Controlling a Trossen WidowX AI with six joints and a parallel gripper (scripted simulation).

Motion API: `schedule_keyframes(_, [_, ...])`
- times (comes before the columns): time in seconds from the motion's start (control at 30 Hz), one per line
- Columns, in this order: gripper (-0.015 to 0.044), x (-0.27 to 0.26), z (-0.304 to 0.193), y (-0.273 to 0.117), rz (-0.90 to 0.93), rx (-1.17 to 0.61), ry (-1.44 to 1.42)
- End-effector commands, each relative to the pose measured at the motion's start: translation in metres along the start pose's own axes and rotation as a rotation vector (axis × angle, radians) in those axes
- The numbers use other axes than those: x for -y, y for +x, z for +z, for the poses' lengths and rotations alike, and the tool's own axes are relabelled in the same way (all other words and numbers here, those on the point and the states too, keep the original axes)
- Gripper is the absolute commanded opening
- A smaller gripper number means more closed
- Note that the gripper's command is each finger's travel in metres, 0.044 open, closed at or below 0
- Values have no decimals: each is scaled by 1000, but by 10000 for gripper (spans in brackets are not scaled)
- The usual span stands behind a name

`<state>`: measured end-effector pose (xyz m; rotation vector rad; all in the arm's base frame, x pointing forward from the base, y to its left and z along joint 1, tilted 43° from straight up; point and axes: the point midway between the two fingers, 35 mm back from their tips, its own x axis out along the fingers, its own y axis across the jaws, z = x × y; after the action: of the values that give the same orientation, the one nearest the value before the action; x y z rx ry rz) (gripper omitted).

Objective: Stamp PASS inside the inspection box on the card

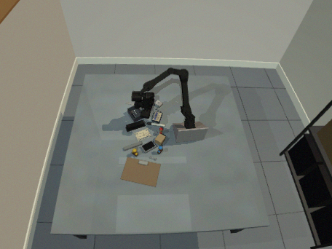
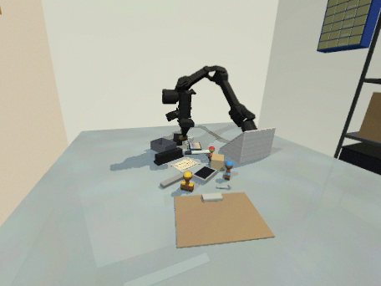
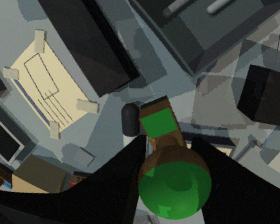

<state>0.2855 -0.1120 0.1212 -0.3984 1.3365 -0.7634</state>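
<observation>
My gripper is shut on the stamp with the green knob, which has a brown body and a green patch. It holds the stamp above the bench, between the dark tray and the stamp pad case; the exact height is unclear. The stamp's underside is hidden. The cream card lies taped at its corners, off to the left in the wrist view. Its outlined box shows no visible print. A finger partly covers the pad case in the wrist view.
The dark tray and a long black block stand near the card. A marker lies beside the stamp. Other stamps, a wooden block and a clipboard are farther forward.
</observation>
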Motion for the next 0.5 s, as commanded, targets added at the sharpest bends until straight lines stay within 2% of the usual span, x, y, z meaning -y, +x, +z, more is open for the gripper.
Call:
schedule_keyframes(0.0, [0, 0, 0, 6, 0, -1, -3])
schedule_keyframes(0.47, [0, -1, 1, 29, 0, -2, -3])
